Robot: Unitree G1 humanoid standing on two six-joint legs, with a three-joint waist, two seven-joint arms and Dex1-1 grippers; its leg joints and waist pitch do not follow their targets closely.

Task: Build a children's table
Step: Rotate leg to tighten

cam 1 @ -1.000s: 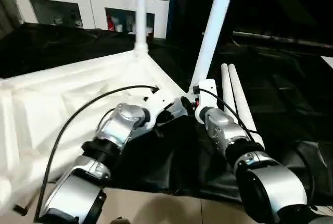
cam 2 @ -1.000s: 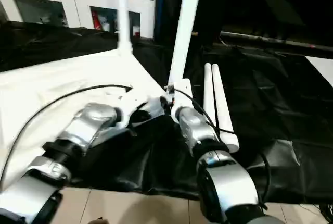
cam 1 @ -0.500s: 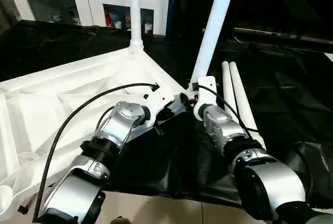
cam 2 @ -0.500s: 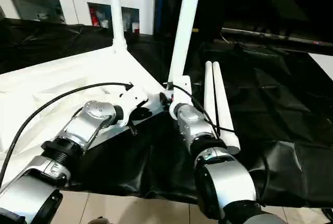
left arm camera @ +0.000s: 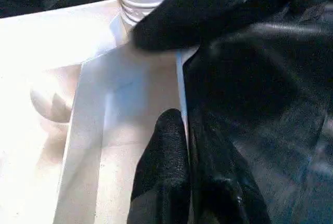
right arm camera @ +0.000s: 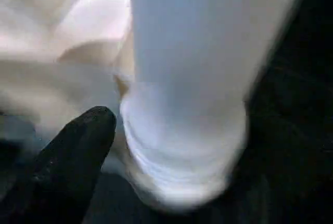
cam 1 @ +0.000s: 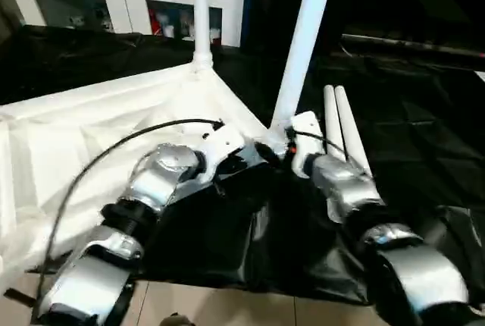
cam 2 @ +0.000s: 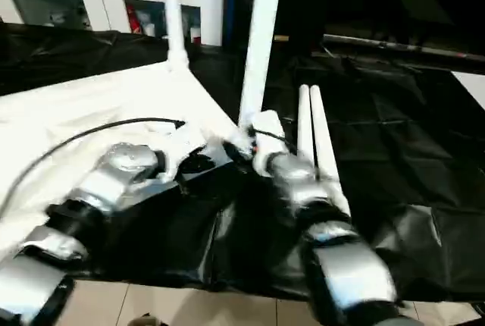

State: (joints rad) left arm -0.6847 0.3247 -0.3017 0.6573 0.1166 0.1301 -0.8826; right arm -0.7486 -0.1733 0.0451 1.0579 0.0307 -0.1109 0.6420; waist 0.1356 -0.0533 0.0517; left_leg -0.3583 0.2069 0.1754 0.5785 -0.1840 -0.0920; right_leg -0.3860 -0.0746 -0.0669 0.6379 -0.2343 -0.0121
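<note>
Left wrist view: my left gripper (left arm camera: 187,146) has its two black fingers nearly closed on the edge wall of the tabletop (cam 1: 91,136), with the thin wall pinched between them.
Tabletop: lies upside down on the black sheet (cam 1: 424,136), ribbed side up.
Standing legs: one leg (cam 1: 201,7) upright at the far corner, another leg (cam 1: 301,45) tilted at the near corner.
Right gripper (right arm camera: 171,146): one black finger (right arm camera: 73,151) stands apart from that leg's base (I see no grip).
Loose legs (cam 1: 339,125): two, side by side on the sheet.

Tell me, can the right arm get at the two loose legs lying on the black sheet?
Probably yes. The two loose legs lie side by side just beside the right gripper, nothing lying across them.
</note>
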